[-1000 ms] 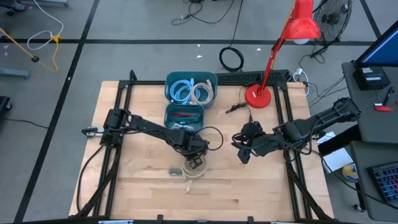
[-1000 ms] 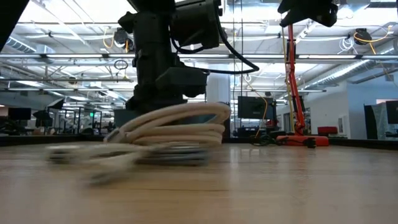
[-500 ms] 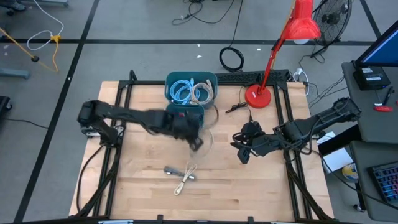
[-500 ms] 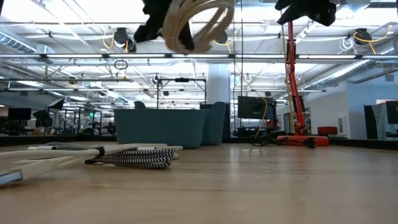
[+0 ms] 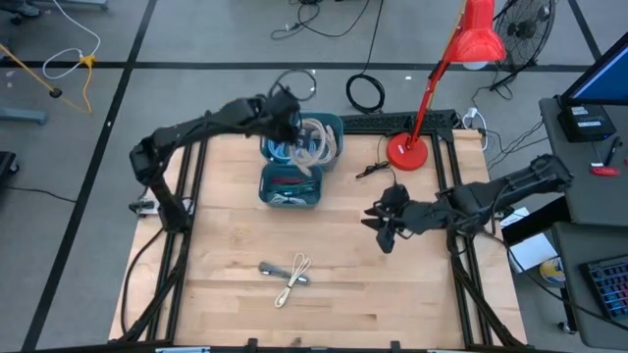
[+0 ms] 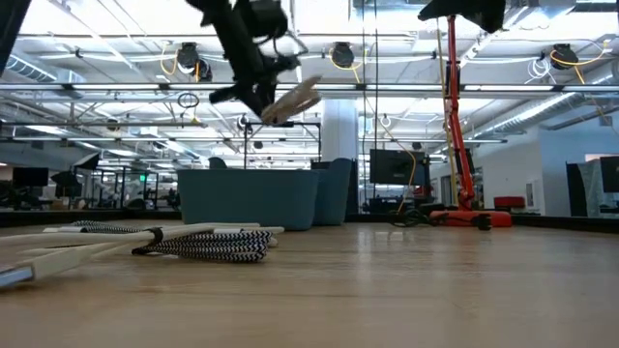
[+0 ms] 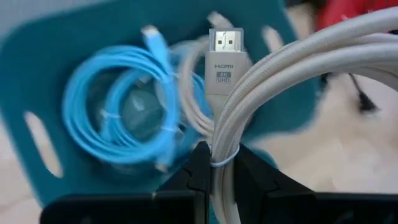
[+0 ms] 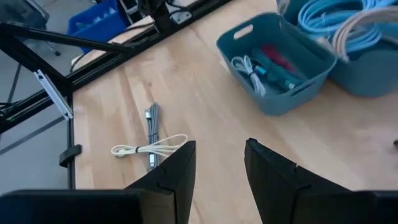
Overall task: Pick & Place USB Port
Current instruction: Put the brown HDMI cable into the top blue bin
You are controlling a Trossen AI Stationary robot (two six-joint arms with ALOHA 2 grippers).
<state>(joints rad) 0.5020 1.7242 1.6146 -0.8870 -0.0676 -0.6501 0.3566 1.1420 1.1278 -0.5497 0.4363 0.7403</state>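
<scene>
I'm holding the left pincer over the far bin by the worktop's far edge, pinching the white cable coil by its tie. If I'm letting go off-centre, loops may be draping over the rim or tangling the blue cable. The right pincer is waiting half spread near the right edge.
</scene>
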